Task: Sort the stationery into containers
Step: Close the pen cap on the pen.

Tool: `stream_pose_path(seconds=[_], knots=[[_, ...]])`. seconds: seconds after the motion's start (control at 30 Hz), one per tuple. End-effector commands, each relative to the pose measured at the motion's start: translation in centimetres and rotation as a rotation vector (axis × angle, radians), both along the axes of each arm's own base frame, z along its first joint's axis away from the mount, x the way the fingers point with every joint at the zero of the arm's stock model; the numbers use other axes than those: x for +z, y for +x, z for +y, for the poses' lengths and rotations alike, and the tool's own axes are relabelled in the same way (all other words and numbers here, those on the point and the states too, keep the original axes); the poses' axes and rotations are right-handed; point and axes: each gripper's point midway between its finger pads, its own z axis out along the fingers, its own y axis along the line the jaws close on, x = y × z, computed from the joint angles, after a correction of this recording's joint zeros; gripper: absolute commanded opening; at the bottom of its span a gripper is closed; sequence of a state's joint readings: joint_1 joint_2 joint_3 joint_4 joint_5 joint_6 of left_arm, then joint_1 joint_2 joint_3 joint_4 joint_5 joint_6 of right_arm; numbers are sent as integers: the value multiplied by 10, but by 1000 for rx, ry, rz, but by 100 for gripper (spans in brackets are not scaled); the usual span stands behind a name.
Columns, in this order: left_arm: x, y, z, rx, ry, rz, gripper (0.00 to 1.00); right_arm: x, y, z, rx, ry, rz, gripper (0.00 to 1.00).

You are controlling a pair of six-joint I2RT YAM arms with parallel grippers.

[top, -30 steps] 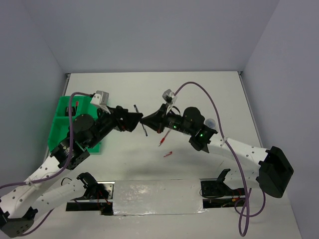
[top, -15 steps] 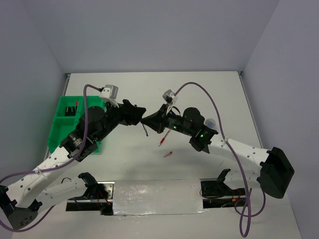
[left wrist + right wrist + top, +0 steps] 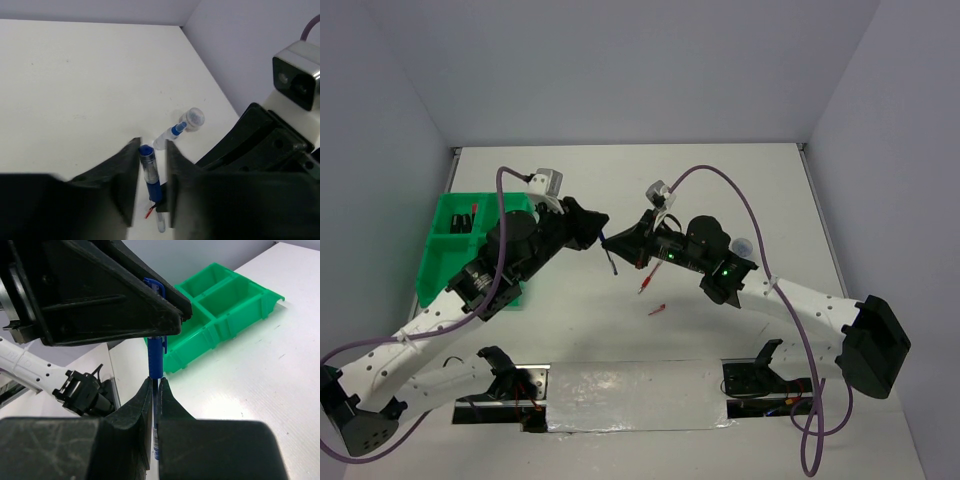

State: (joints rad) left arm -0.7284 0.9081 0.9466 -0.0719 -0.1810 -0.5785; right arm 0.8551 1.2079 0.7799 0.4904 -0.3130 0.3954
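1. I am watching the white worktop (image 3: 720,190), which is carrying the green four-compartment tray (image 3: 438,265) at its left edge, beside the left arm.
2. The two arms are meeting over the middle of the worktop, well apart from the tray.
3. The right gripper (image 3: 155,386) is pressing its fingers together on a blue pen (image 3: 150,172), whose clip end is reaching up to the left gripper.
4. The left gripper (image 3: 152,150) is straddling that pen. Its fingers are standing slightly apart, with a gap showing on one side of the barrel.
5. A thin red pen (image 3: 645,283) is lying on the worktop near the right gripper.
6. A tiny blue-capped clear bottle (image 3: 167,136) is lying on the worktop beside the right arm, touching a translucent round roll (image 3: 194,119).
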Motion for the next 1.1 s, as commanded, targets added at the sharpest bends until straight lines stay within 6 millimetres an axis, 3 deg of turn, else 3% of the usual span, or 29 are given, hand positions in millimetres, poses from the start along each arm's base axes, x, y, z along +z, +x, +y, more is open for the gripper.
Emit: stream_pose_path(seconds=[0.0,0.07,0.1,0.23,0.57,1.07], knots=[[21,1,-3,-18,-39,-63,33,26,-7,-2,18,44,-57,0],[20,2,-4,-21,-35,-58,17,29,-8,-2,21,49,-60,0],[22,1,-5,-28,-38,-58,0,30,-8,-3,20,54,-60,0],[18,1,-9,-47,-31,-39,0,36,-9,-5,16,82,-61,0],[12,-10,-19,-115,-90,-23,0,83,-2,-19,-15,236,-103,0],[-11,-15,-25,-159,-72,19,0,132,5,-24,12,278,-202,0]])
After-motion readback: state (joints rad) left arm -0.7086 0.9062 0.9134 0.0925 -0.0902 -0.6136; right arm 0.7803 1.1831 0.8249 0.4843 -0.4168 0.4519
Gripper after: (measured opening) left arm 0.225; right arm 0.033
